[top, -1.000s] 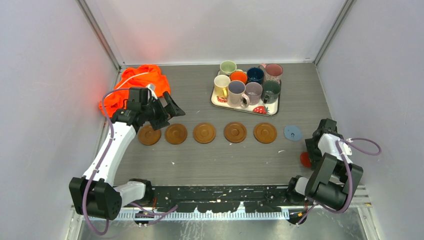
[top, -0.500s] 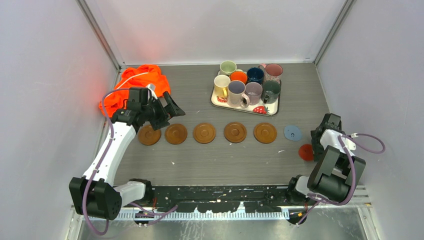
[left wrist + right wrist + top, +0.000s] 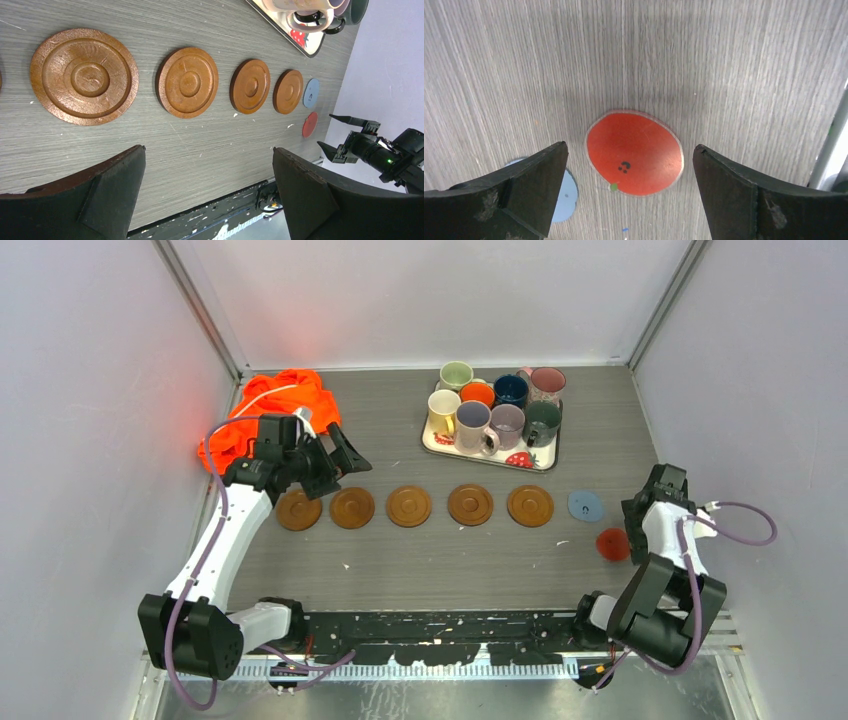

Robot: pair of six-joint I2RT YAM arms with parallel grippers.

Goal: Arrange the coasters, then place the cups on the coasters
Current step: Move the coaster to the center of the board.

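Since a second ago the right arm has swung its wrist toward the right wall, uncovering the red coaster (image 3: 612, 543), which now lies a little farther from the near edge; the left arm has not shifted. At far left an orange cloth (image 3: 270, 410) is bunched on the worktop (image 3: 420, 560). Just near of it the left gripper (image 3: 208, 150) hangs over the left end of the coaster row, jaws spread wide with nothing between them. That row holds five brown wooden coasters (image 3: 409, 505), spaced apart, then one light-blue coaster (image 3: 585, 505) at its right end. Beyond the row's right half a white strawberry-print tray (image 3: 440, 443) carries all eight cups (image 3: 473, 425), upright and packed together: pale green, orange, navy and speckled pink on the far side; cream, lilac-grey, a greyish-pink one and dark green on the near side. The red coaster sits near and right of the blue one, directly under the right gripper (image 3: 630, 147), whose jaws stand fully apart, holding nothing.
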